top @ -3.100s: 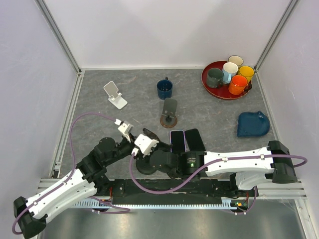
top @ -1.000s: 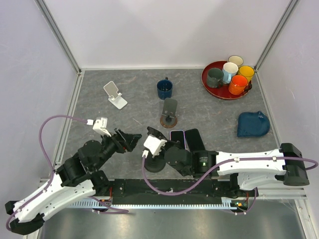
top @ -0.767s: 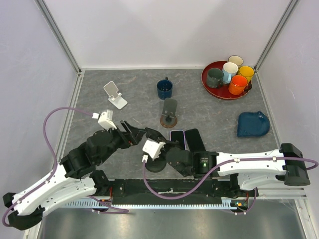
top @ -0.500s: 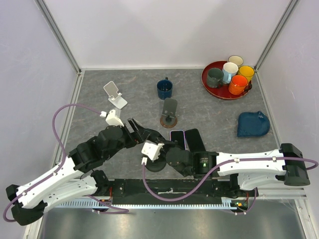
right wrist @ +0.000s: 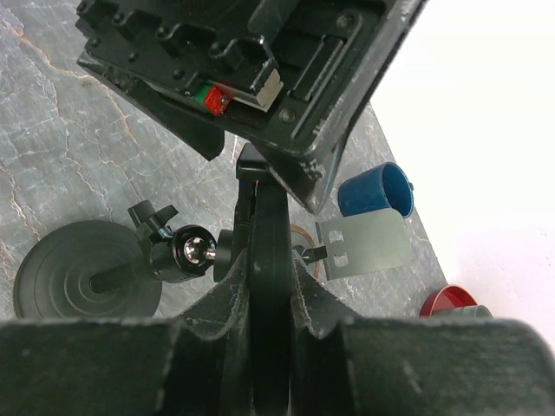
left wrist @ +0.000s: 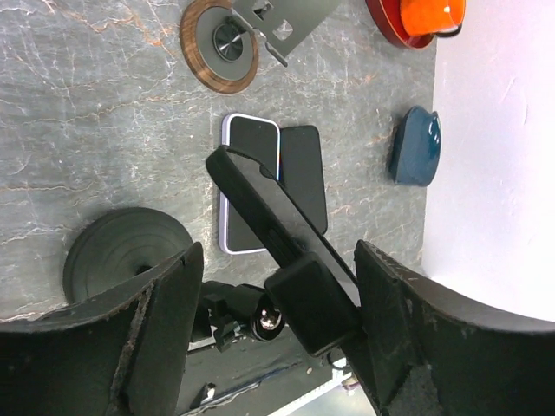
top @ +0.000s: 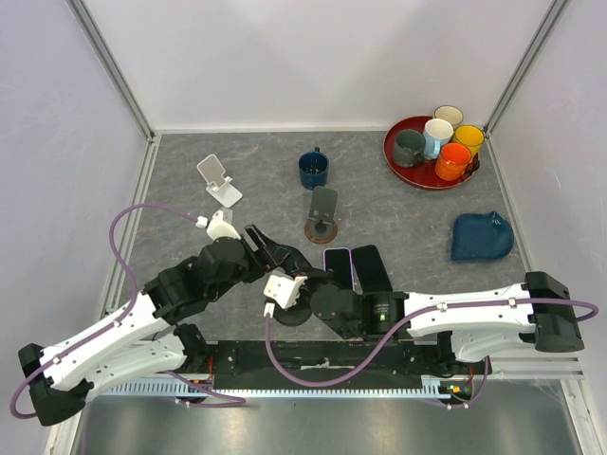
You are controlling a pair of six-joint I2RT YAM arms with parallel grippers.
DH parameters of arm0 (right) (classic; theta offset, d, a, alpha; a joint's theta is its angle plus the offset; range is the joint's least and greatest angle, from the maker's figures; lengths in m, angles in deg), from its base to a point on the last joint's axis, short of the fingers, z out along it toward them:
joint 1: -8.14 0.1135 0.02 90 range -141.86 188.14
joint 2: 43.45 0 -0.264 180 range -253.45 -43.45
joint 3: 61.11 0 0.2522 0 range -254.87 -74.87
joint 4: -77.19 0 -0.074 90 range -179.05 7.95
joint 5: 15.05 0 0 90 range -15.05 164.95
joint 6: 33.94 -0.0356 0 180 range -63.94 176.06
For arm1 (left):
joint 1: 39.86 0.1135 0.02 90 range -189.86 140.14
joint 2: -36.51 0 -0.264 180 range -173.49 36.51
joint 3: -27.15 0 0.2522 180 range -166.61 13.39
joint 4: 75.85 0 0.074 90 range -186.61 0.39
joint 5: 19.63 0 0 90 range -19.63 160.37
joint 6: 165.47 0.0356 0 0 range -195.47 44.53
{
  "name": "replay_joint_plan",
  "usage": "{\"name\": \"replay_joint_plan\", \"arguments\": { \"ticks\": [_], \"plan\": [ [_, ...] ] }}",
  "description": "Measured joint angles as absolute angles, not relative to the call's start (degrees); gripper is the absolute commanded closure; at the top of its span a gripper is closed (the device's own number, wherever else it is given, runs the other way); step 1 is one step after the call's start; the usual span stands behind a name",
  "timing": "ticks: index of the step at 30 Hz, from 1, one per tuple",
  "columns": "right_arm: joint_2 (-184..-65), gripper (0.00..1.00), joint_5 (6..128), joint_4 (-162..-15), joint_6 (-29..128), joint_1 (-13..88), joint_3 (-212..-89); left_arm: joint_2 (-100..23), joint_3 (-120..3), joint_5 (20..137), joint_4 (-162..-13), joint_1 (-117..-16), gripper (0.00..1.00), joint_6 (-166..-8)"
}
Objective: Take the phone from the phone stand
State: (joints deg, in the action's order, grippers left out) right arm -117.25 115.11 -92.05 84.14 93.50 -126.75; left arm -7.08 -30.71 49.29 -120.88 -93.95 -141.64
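Note:
A black phone (left wrist: 260, 201) stands tilted in the clamp (left wrist: 314, 299) of a black phone stand with a round base (left wrist: 128, 260). The base also shows in the top view (top: 285, 313). My right gripper (right wrist: 269, 303) is shut on the phone's edge (right wrist: 269, 251), one finger pressed on each face, next to the stand's ball joint (right wrist: 191, 251). My left gripper (left wrist: 277, 325) is open, its fingers (left wrist: 165, 321) well apart on either side of the phone and clamp without touching them. In the top view the left gripper (top: 273, 256) sits just above the right gripper (top: 302, 284).
Two phones lie flat side by side (top: 339, 268) (top: 370, 267) right of the stand. A wooden-based stand (top: 322, 218), a blue cup (top: 313, 169), a white stand (top: 219, 180), a red tray (top: 394, 156) of cups and a blue dish (top: 482, 237) lie farther back.
My left arm has swung right and forward, bringing its open jaws around the phone. My right gripper has stayed shut on the phone at the stand.

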Motion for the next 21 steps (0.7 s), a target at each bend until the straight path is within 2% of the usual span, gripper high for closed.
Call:
{"name": "replay_joint_plan", "arguments": {
  "ticks": [8, 21],
  "plan": [
    [-118.21, 1.00, 115.73, -93.60, 84.36, 93.80, -126.75, -3.19, -25.57, 49.55, -116.47, -91.08, 0.27, -148.54],
    [-118.59, 1.00, 116.60, -94.02, 84.33, 94.15, -126.75, -4.79, -23.03, 52.76, -110.91, -88.83, 0.34, -152.15]
  ]
}}
